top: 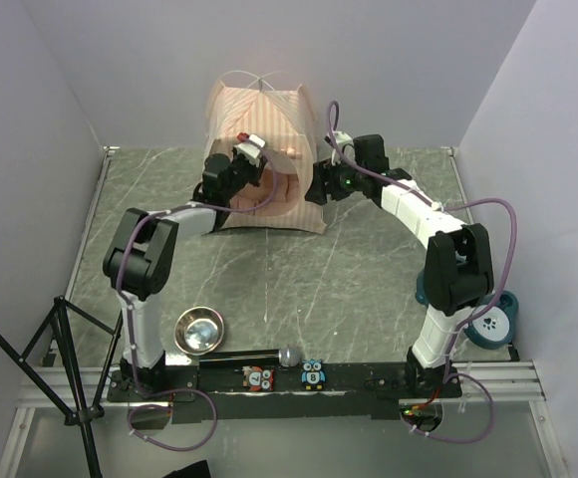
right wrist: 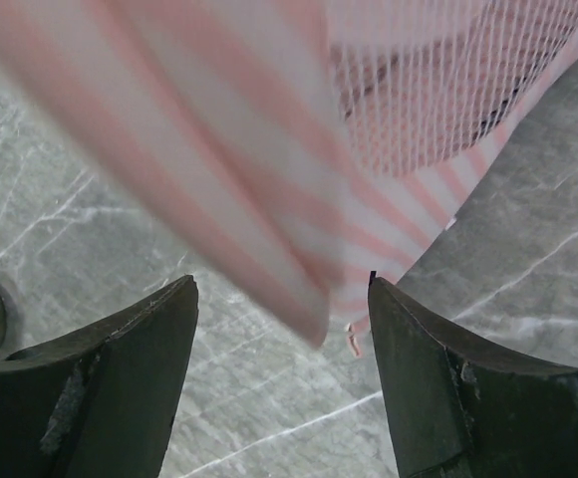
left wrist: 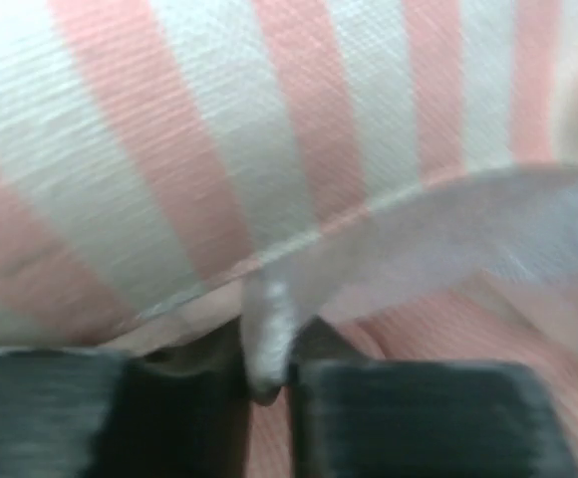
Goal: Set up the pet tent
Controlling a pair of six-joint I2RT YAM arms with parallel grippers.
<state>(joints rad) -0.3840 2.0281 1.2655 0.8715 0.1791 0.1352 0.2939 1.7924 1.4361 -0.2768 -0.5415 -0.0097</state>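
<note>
The pet tent (top: 264,164) is matt woven cloth with a fine ribbed weave, edged in smoother white tape (left wrist: 429,234); its mesh (right wrist: 438,90) is open white netting. The worktop (top: 299,289) looks like smooth grey veined stone. The bowl (top: 199,331) is polished, shiny metal. The right end effector (right wrist: 281,329) has dull, scuffed dark fingers (right wrist: 100,388).

Counted: one pet tent (top: 264,119); two arms, left arm (top: 138,254) and right arm (top: 455,267); one metal bowl (top: 199,331); one silver ball (top: 289,356); two owls, red owl figure (top: 259,378) and blue owl figure (top: 313,375); one teal container (top: 494,321); one tripod (top: 62,311).
</note>
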